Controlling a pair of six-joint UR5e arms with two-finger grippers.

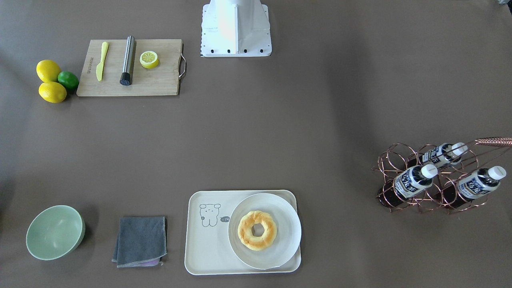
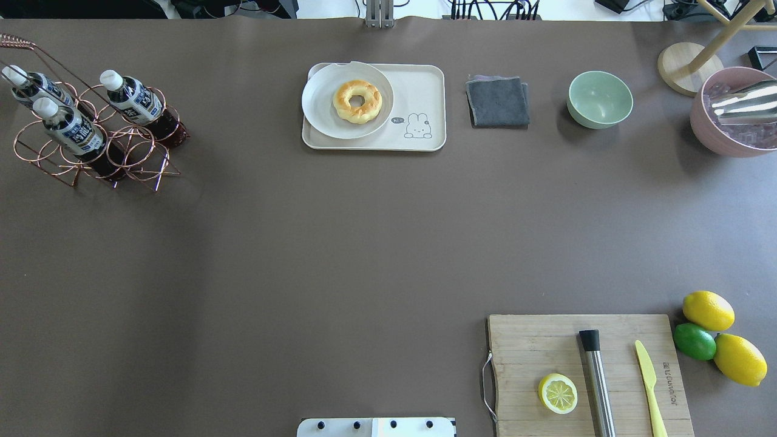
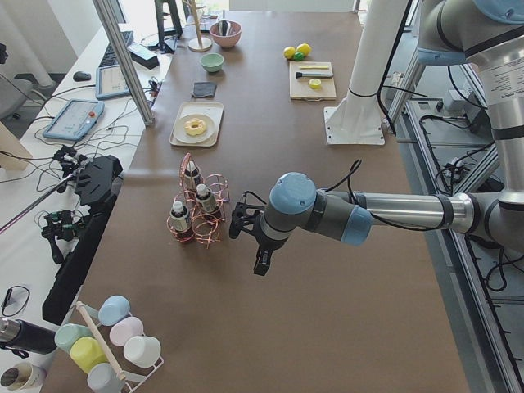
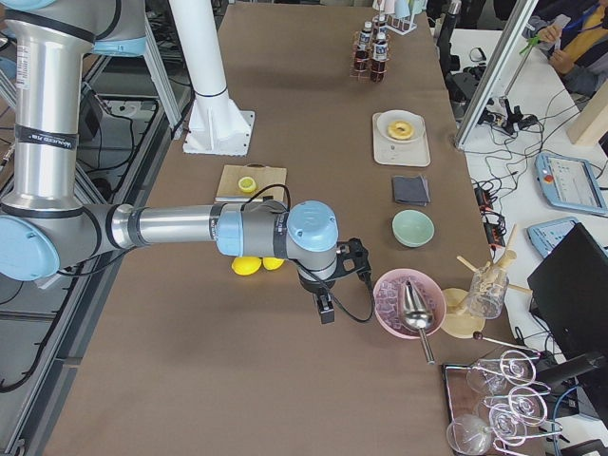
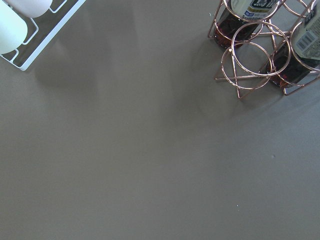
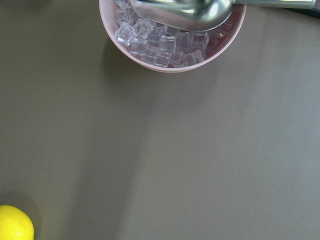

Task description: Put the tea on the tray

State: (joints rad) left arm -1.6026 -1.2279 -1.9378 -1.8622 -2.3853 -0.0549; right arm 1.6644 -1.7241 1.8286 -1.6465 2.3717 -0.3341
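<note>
Three alike tea bottles stand in a copper wire rack [image 2: 121, 158] at the far left of the overhead view; the nearest to the tray is one bottle [image 2: 130, 97], also seen from the front [image 1: 414, 181]. The cream tray [image 2: 425, 85] with a cartoon drawing lies at the far middle, also seen from the front [image 1: 208, 248]. My left gripper [image 3: 262, 264] hangs near the rack, shown only in the left side view. My right gripper [image 4: 326, 312] hangs beside the pink ice bowl, shown only in the right side view. Both are open.
A white plate [image 2: 322, 115] with a doughnut [image 2: 357, 101] covers the tray's left half. A grey cloth [image 2: 498, 101], a green bowl [image 2: 600, 99] and a pink ice bowl [image 2: 731, 115] lie to the right. A cutting board [image 2: 534, 346] and lemons [image 2: 708, 310] are at the near right.
</note>
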